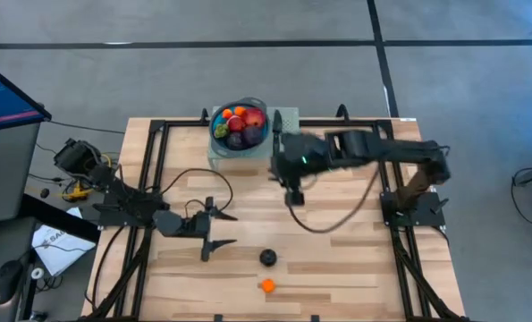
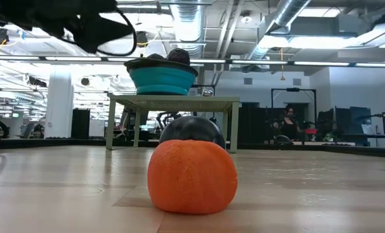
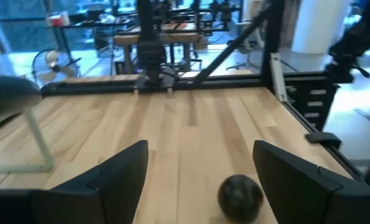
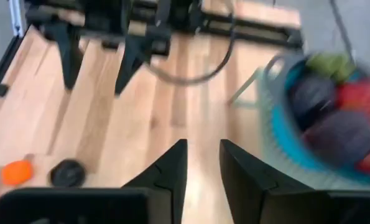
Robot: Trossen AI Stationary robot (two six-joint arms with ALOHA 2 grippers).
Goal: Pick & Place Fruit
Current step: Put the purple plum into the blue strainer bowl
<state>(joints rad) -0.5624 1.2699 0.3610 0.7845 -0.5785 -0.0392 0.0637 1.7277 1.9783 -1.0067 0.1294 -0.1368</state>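
A dark purple fruit (image 1: 267, 258) and a small orange fruit (image 1: 266, 286) rest on the wooden table near its near edge. In the low view the orange fruit (image 2: 192, 176) stands in front of the dark fruit (image 2: 192, 131). More fruit, red, orange, green and purple, fills the blue bowl (image 1: 239, 125). My left gripper (image 1: 221, 229) is open above the table, left of the dark fruit (image 3: 240, 196), which lies just ahead of its fingers. My right gripper (image 1: 294, 199) hovers nearly closed and holds nothing, between the bowl (image 4: 321, 124) and the two loose fruits (image 4: 68, 173).
The bowl stands on a small pale green raised stand (image 1: 288, 121) at the table's far edge; in the low view the stand's legs (image 2: 231, 126) show. Black frame rails (image 1: 154, 170) run along the table's left and right sides. A cable (image 1: 337, 219) loops below the right arm.
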